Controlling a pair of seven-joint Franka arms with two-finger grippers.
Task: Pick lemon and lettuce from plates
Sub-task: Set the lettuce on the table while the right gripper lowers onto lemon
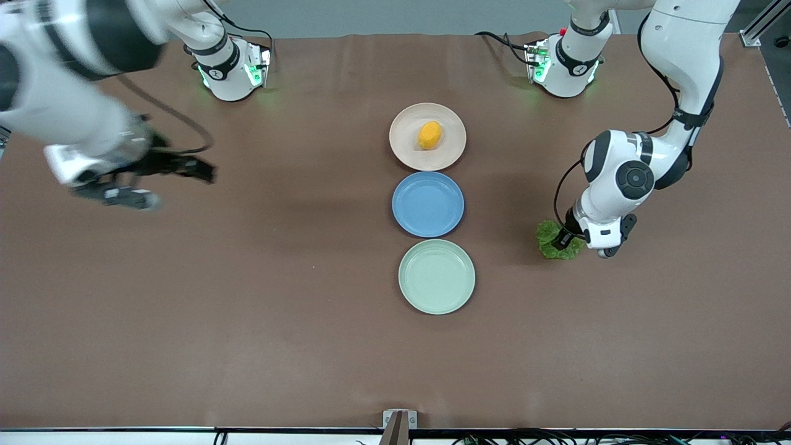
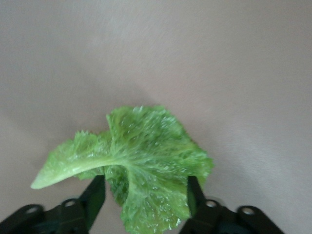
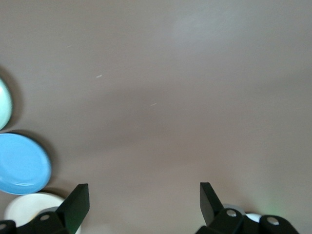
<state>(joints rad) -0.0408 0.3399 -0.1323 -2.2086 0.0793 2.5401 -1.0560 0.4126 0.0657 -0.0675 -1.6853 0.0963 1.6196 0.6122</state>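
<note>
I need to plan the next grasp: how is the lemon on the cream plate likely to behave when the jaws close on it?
The lemon is oval with pointed ends, so it will probably roll or pivot if nudged off-centre. Its skin looks smooth, so it may slip from a loose pinch. The cream plate is shallow and its low rim would likely not stop it.

The blue plate [image 1: 427,204] lies on the brown table cover [image 1: 247,321], well apart from my left gripper [image 1: 565,241], toward my right arm's end. At the table edge nearest the front camera stands what looks like a small metal bracket [image 1: 399,421], with dark cables [image 1: 556,437] along that edge.
</note>
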